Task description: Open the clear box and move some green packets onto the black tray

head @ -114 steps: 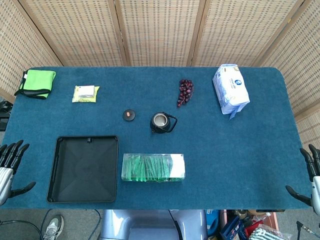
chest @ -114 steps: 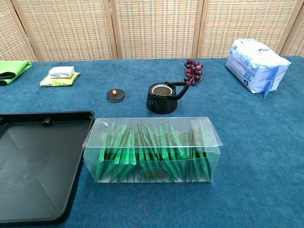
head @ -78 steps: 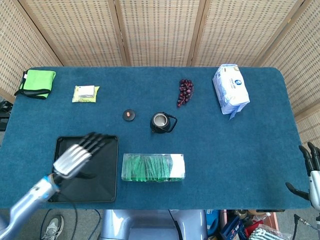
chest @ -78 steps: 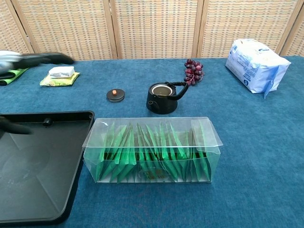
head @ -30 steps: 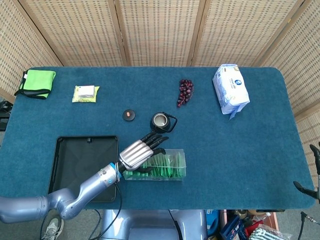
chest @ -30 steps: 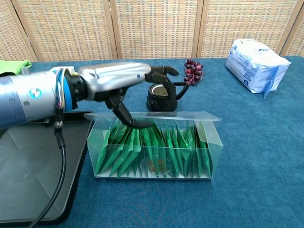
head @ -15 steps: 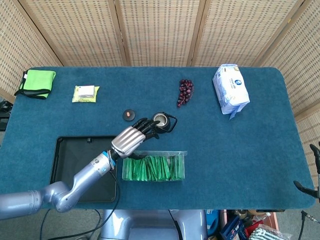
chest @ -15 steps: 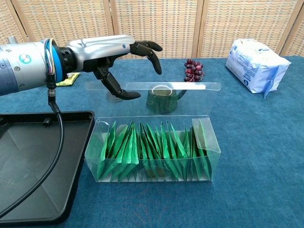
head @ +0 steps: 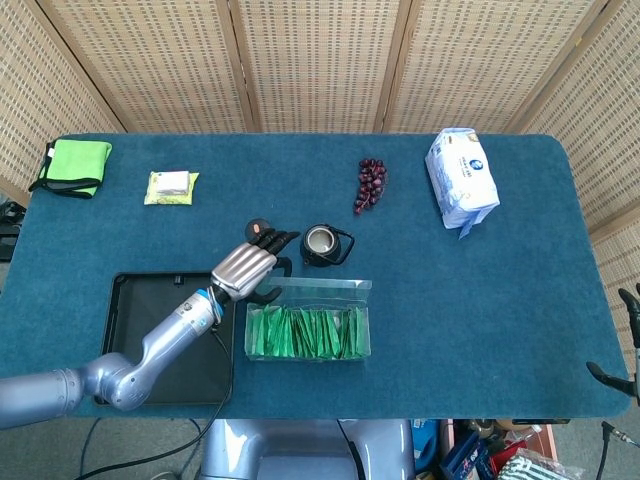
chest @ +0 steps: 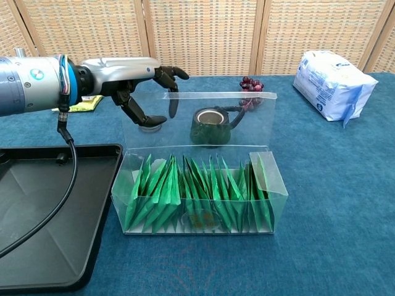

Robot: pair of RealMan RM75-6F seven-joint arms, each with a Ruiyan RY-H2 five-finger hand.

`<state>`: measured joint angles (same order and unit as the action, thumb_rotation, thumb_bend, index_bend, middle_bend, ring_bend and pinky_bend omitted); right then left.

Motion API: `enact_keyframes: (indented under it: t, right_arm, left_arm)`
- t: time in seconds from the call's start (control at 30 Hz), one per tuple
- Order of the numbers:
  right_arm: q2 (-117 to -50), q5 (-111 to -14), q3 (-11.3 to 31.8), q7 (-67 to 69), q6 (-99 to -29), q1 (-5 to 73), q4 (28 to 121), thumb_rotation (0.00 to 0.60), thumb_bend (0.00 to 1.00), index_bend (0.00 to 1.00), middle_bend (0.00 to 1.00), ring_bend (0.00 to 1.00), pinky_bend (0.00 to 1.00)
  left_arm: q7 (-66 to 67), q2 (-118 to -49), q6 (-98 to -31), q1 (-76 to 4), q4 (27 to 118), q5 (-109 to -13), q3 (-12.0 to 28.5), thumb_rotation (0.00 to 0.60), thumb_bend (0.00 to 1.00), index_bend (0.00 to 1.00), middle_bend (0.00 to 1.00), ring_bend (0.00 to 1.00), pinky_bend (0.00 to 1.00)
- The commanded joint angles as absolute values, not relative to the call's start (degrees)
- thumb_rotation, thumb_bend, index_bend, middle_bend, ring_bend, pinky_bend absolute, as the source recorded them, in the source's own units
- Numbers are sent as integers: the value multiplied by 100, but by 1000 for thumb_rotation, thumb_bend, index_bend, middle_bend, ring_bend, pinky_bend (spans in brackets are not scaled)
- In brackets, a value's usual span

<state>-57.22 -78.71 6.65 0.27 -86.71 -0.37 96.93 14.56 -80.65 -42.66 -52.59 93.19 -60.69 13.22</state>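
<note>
The clear box (head: 305,333) (chest: 199,192) sits right of the black tray (head: 125,310) (chest: 43,216). Its lid (chest: 197,120) stands upright off the back edge. Several green packets (chest: 185,188) stand in a row inside. My left hand (head: 248,268) (chest: 133,80) is at the lid's upper left corner, behind it. Its fingers curl down behind the lid and the thumb is spread below, holding nothing. My right hand (head: 634,310) shows only at the head view's right edge, off the table, fingers apart.
A black teapot (head: 320,243) (chest: 210,126) stands just behind the raised lid, with a small black cap (head: 258,229) to its left. Grapes (head: 371,182), a white-blue pack (head: 461,178), a green cloth (head: 75,165) and a yellow packet (head: 171,186) lie along the far side.
My left hand swung in from the left to the box and raised its lid from flat to upright, drawing back left. The right hand stayed at the right edge.
</note>
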Motion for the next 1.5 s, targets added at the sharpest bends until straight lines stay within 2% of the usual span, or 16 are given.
enact_keyframes:
  t: [0.03, 0.33, 1.03, 1.13, 1.4, 1.5]
  right_arm:
    - [-5731, -7872, 657, 11, -8653, -28, 9690, 600, 6, 0, 0, 0, 0]
    - [-5748, -7858, 651, -20, -8616, -10, 9690, 600, 5, 0, 0, 0, 0]
    - [-5730, -7962, 609, 1, -8662, -25, 9725, 600, 5, 0, 0, 0, 0]
    - [-5725, -7982, 602, 5, -8673, -29, 9733, 600, 5, 0, 0, 0, 0]
    - [-5715, -8064, 562, 35, -8669, -28, 9744, 600, 5, 0, 0, 0, 0]
    - [-5713, -8071, 561, 41, -8677, -30, 9745, 600, 5, 0, 0, 0, 0]
  left_arm:
    - [1448, -7989, -4136, -5332, 9359, -5873, 1295, 600, 490, 574, 0, 0, 0]
    - [1383, -7815, -3854, -5509, 9491, -5334, 1223, 600, 561, 619, 0, 0, 0]
    - [1186, -7312, -3795, -5840, 9964, -4435, 1101, 600, 607, 634, 0, 0, 0]
    - [975, -7192, -3584, -5919, 10024, -4151, 1156, 600, 617, 634, 0, 0, 0]
    - [1273, -6963, -3480, -6414, 10041, -3229, 778, 600, 620, 633, 0, 0, 0]
    - [1362, -6968, -3556, -6571, 10025, -2952, 658, 600, 620, 599, 0, 0, 0]
